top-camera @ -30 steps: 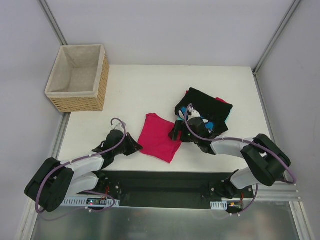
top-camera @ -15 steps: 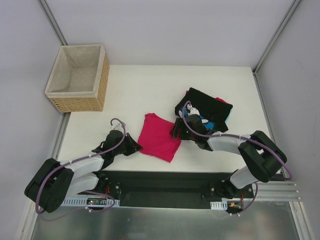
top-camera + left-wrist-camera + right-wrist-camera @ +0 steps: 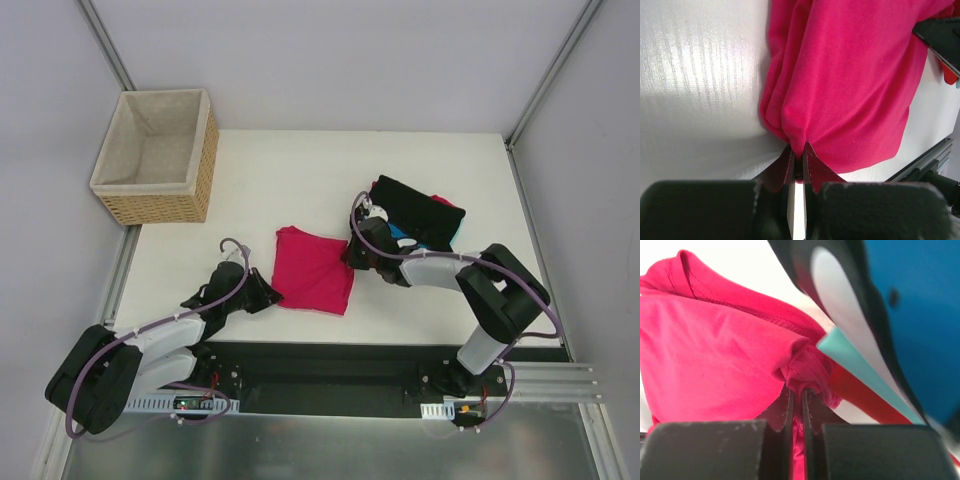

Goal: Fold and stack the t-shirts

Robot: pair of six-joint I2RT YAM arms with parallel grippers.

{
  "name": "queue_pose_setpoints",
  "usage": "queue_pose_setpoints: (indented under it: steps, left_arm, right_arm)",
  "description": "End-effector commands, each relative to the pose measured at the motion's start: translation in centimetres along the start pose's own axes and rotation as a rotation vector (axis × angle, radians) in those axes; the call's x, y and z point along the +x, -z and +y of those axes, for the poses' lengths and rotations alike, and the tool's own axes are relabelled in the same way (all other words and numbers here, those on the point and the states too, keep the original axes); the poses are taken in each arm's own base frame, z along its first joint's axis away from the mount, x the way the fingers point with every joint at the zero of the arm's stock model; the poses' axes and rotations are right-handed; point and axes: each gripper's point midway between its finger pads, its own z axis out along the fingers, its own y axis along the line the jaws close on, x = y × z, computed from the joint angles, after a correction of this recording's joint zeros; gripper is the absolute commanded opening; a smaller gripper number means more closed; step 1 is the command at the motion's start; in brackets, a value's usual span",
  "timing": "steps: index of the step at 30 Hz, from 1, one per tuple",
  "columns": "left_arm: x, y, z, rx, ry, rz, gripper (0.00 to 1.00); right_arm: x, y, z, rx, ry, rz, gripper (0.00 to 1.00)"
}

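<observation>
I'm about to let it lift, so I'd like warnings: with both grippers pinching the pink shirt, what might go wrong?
The right gripper holds only a small bunched fold of the pink t-shirt; it may slip out. That grip sits right beside the folded stack, so lifting might drag the stack's edge along.

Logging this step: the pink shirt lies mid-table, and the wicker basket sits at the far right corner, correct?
Not quite: the wicker basket sits at the far left corner, per the top view; the pink shirt does lie mid-table.
</observation>
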Motion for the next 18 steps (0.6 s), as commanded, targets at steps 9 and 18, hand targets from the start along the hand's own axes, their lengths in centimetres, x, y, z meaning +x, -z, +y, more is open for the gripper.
queue_pose_setpoints:
  steps: [9, 18]
  left_arm:
    - [-1.6, 2.0, -0.6, -0.070, -0.098, 0.000, 0.00]
    - [-7.3, 5.2, -7.0, -0.003, -0.196, -0.126, 0.00]
  right_arm:
    - [-5.9, 2.4, 5.3, -0.109, 0.052, -0.106, 0.01]
    - [-11.5, 7.6, 8.3, -0.156, 0.100, -0.235, 0.00]
